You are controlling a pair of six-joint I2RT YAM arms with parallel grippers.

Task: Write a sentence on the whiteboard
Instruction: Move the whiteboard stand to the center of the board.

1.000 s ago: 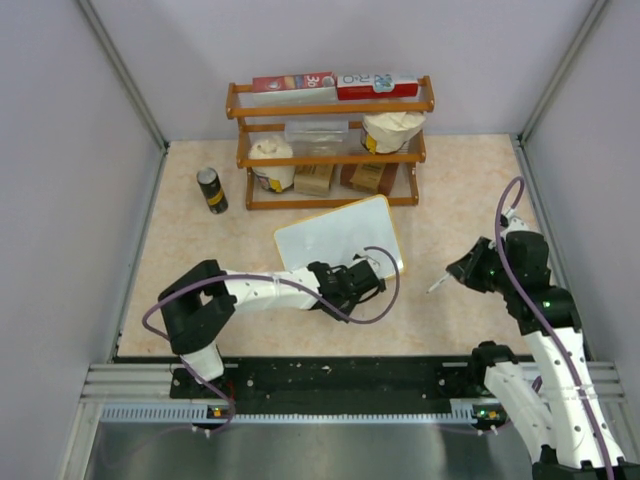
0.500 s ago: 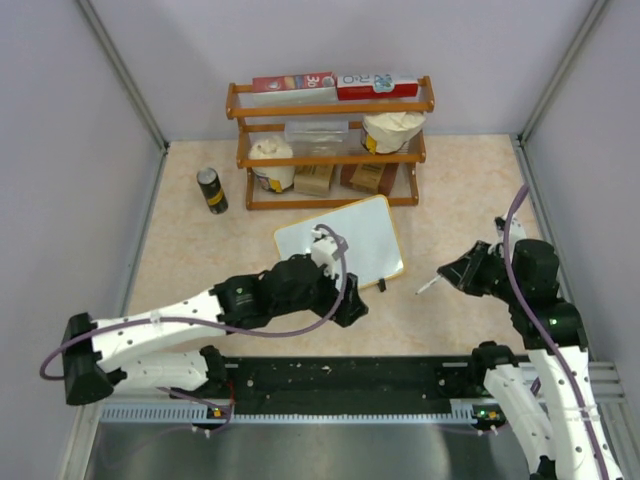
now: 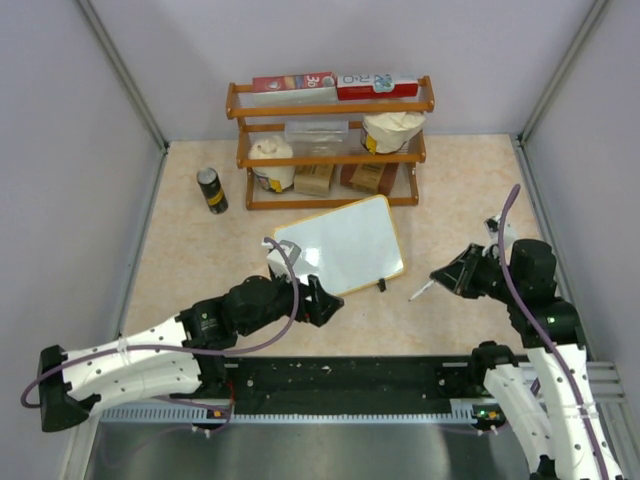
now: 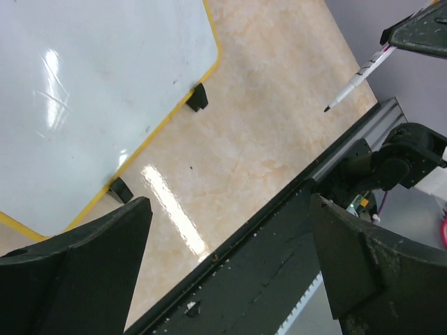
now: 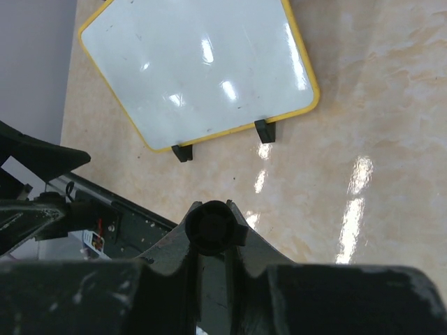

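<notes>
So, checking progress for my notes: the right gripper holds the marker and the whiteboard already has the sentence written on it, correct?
Not quite. The right gripper does hold the marker, but the whiteboard is blank, with nothing written on it yet. The right wrist view shows its bare white surface.

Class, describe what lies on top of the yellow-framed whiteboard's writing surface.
The white rectangular whiteboard with thin yellow frame shows only glare and faint specks, no writing. From overhead, the left arm's wrist end overlaps its left corner, hiding that patch.
</notes>
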